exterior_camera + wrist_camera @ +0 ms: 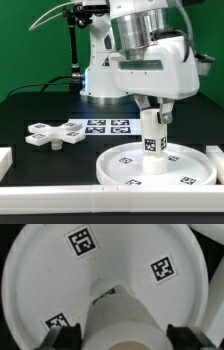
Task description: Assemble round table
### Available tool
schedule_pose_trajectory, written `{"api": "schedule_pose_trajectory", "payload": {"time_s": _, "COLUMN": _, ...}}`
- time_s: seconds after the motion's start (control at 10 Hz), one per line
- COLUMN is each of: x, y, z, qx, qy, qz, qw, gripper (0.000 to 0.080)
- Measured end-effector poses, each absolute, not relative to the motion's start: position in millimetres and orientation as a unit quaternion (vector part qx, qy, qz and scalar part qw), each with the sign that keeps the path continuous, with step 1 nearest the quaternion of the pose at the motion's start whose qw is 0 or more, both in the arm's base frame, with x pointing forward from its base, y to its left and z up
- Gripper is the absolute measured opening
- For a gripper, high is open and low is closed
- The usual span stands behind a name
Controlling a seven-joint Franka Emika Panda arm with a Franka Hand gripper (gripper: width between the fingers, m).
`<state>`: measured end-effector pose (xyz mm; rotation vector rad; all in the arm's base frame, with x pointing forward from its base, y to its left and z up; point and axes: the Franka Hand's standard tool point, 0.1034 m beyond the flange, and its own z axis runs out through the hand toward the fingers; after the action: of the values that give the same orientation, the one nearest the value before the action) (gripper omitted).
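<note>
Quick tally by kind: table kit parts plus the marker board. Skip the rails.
round disc: 1
leg: 1, held upright by the gripper over the disc
cross-shaped base: 1
marker board: 1
Total: 4
</note>
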<state>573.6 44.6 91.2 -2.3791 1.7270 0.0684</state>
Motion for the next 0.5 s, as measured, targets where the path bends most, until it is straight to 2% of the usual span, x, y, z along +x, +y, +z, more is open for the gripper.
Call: {"api": "schedule_pose_trajectory", "payload": {"time_s": 0.5, "x": 575.4, "y": 41.8, "z": 90.5, "qx": -0.760, "qy": 0.640, "qz": 0.038, "qw": 0.105, "gripper": 0.0410}}
